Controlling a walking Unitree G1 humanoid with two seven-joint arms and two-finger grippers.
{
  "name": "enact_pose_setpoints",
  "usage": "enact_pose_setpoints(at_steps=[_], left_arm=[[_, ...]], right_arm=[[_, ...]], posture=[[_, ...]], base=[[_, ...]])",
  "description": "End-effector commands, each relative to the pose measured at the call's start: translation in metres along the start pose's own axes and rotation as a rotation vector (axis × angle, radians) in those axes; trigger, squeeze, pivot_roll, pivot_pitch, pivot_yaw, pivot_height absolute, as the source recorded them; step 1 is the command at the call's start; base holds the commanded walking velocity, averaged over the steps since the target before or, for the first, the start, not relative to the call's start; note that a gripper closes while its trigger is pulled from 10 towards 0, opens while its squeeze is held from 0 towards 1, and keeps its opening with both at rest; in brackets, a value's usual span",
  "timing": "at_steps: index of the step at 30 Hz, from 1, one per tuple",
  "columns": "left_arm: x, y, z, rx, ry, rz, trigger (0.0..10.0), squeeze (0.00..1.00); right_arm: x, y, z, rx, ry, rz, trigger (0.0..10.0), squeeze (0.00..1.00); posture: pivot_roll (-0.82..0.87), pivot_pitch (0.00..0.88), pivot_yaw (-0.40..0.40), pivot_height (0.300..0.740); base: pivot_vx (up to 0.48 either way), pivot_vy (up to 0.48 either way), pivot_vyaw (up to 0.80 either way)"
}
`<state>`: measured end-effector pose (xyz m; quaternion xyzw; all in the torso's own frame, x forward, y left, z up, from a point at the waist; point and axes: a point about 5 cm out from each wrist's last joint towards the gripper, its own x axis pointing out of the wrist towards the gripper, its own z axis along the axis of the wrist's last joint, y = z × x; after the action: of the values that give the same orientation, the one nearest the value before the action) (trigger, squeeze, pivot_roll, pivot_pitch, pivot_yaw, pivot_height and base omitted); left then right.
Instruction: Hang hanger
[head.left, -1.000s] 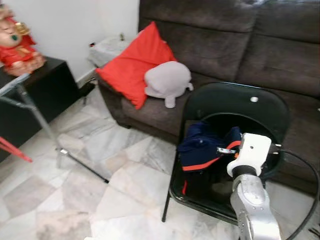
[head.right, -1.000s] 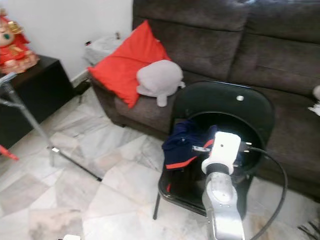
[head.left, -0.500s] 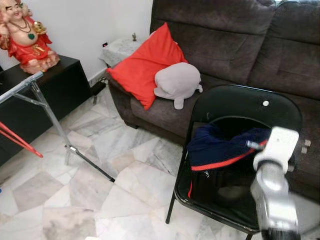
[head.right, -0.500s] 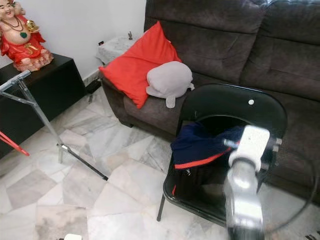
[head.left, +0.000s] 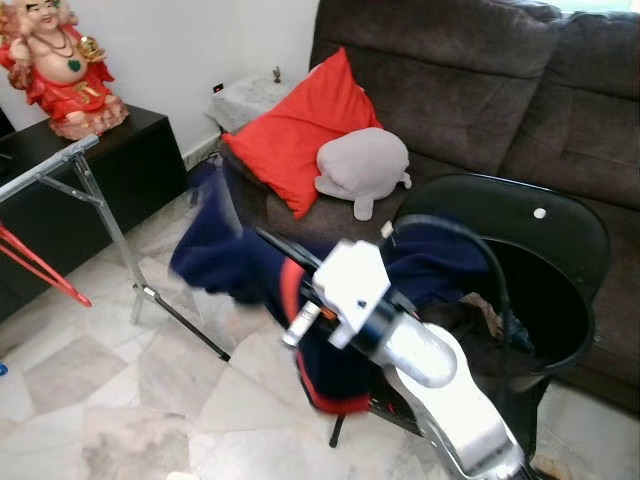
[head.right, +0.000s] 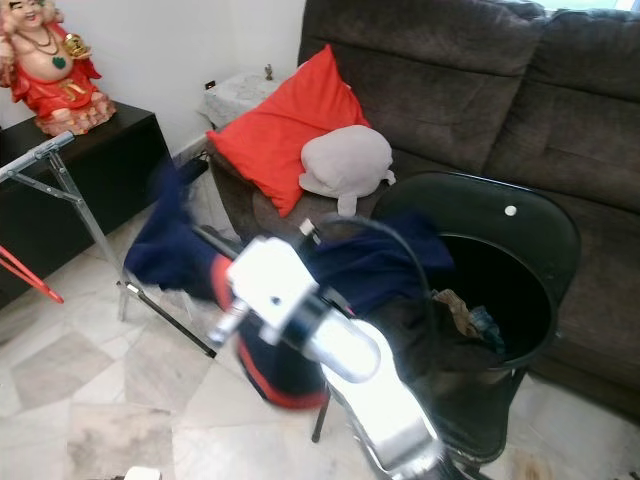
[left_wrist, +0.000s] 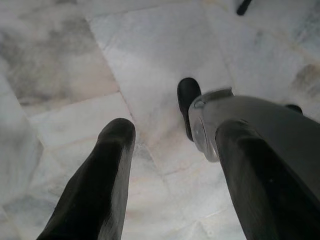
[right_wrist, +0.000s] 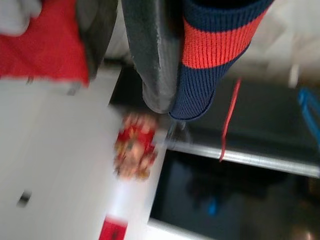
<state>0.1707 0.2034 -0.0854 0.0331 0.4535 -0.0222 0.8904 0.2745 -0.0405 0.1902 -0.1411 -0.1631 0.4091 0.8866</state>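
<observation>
Right tool (right_wrist: 167, 75) grips a navy garment (head.left: 240, 265) with an orange stripe, lifted at about 9 o'clock of the black chair (head.left: 560, 290). Left tool (left_wrist: 170, 165) hangs over the marble floor (left_wrist: 150, 60), fingers (left_wrist: 107, 170) apart and empty. Farther, at 10 o'clock, stands a metal rack (head.left: 75, 170); beyond, the red cushion (head.left: 300, 125) lies on the sofa (head.left: 480, 80).

A red cushion (head.left: 295, 125) and grey plush (head.left: 363, 166) lie on the dark sofa (head.left: 470, 90). A black chair (head.left: 530, 270) stands near it. At far left sits what looks like a red figurine (head.left: 60, 65).
</observation>
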Motion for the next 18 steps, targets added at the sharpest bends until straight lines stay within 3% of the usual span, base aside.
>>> enact_pose_setpoints(at_steps=[1,5,15,18], left_arm=[[-0.004,0.005,-0.015,-0.003,0.048,0.014,10.0,0.0],[-0.004,0.005,-0.015,-0.001,0.051,0.013,10.0,0.0],[-0.004,0.005,-0.016,0.005,0.055,0.014,10.0,0.0],[-0.004,0.005,-0.016,0.007,0.055,0.015,10.0,0.0]], right_arm=[[0.002,0.001,0.013,-0.014,-0.055,0.02,10.0,0.0],[-0.01,-0.006,0.004,-0.006,0.003,0.009,10.0,0.0],[-0.016,-0.009,-0.007,0.06,0.017,-0.039,10.0,0.0],[-0.022,-0.021,-0.031,0.168,0.121,-0.212,10.0,0.0]], posture=[[-0.1,0.107,0.066,0.721],[-0.09,0.104,0.068,0.721],[-0.09,0.1,0.068,0.721],[-0.08,0.098,0.066,0.721]], base=[[0.0,0.0,0.8],[0.0,0.0,0.8],[0.0,0.0,0.64],[0.0,0.0,0.0]])
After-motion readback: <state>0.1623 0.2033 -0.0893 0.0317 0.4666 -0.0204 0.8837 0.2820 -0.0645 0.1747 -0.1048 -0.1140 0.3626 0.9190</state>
